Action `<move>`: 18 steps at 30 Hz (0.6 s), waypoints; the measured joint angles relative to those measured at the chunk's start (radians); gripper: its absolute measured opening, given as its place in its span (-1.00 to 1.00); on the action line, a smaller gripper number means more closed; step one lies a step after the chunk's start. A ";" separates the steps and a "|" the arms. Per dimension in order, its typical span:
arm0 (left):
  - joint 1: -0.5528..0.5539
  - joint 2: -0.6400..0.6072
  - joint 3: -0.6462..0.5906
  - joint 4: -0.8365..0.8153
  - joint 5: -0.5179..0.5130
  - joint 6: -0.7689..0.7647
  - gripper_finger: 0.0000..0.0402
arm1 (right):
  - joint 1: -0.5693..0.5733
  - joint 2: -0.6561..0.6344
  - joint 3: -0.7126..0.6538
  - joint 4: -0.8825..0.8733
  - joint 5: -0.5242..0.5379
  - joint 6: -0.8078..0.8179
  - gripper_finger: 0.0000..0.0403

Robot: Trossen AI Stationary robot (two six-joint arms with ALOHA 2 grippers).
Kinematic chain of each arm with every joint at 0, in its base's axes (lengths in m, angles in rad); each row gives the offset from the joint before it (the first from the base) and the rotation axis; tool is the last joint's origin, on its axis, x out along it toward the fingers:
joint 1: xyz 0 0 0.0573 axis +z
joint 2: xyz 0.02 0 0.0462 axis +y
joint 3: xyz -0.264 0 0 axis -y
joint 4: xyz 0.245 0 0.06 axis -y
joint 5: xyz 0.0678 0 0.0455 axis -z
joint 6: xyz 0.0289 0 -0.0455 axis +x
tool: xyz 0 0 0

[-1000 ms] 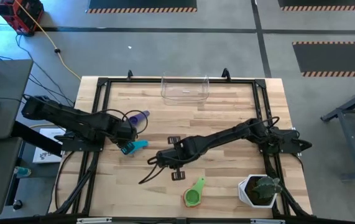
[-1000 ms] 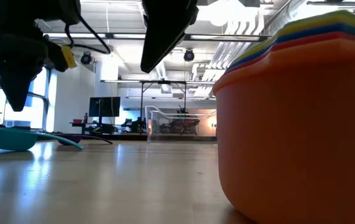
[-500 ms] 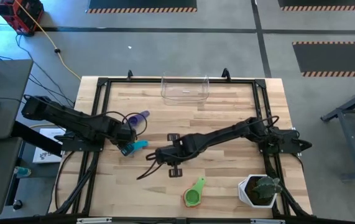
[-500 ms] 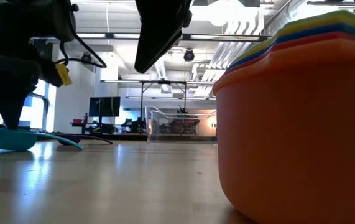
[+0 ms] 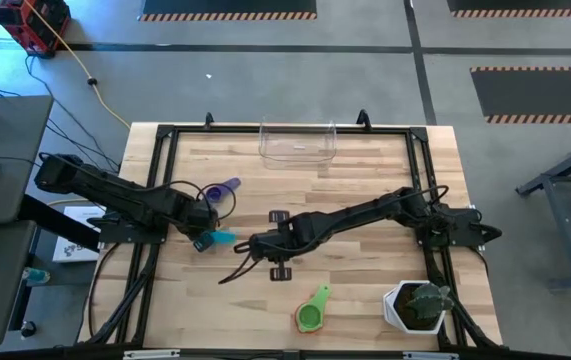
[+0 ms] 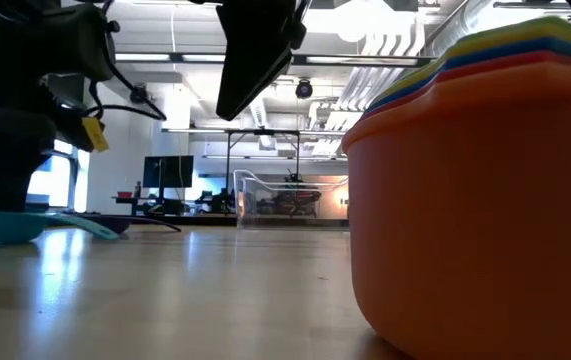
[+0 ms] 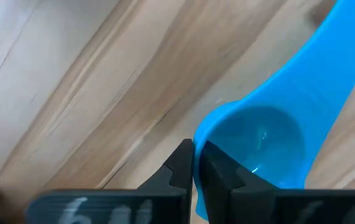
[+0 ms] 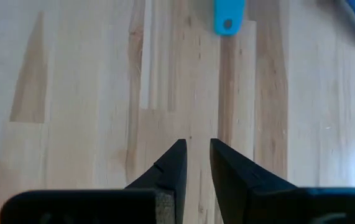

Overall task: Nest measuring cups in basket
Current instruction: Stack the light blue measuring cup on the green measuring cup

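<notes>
Left gripper (image 7: 193, 163) is down at the left-centre of the wooden bench (image 5: 365, 180), fingers pinched onto the rim of the light blue plastic measuring cup (image 5: 222, 235); the wrist view shows the thin cup wall between the two dark tips, the bowl on one side, the flat handle running away toward the upper right of that frame. In the low view the same cup (image 6: 5, 222) sits at far left under the arm, one edge slightly lifted.

Purple plastic measuring cup (image 5: 227, 187) lies just above it in the high view, apart from the gripper.

Right gripper (image 8: 197, 163) hangs over bare wood near the middle of the bench, fingers set to a narrow gap, nothing between them.

Stack of nested cups with the green plastic one on top (image 5: 312, 310) sits at lower centre; in the low view it fills the right side, orange outermost (image 6: 475, 200).

Clear rectangular plastic basket (image 5: 297, 141) is at the top-centre edge of the bench, no cup visible in it. White pot with a green plant (image 5: 415, 306) sits at lower right.
</notes>
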 joint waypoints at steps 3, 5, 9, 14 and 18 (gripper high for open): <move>0.000 0.000 0.000 0.060 0.000 0.003 -0.95 | -0.001 0.000 0.000 -0.001 0.043 0.035 -0.69; 0.000 0.000 0.000 0.118 0.003 0.003 -0.96 | -0.007 0.000 0.005 -0.017 0.076 0.090 -0.69; 0.000 0.000 0.000 0.267 0.017 0.004 -0.97 | -0.034 -0.014 0.036 -0.115 0.176 0.217 -0.69; 0.000 0.000 0.000 0.443 -0.020 0.005 -0.97 | -0.066 -0.050 0.118 -0.248 0.298 0.300 -0.69; 0.008 0.003 0.000 0.521 -0.052 0.014 -0.97 | -0.092 -0.052 0.226 -0.363 0.362 0.320 -0.69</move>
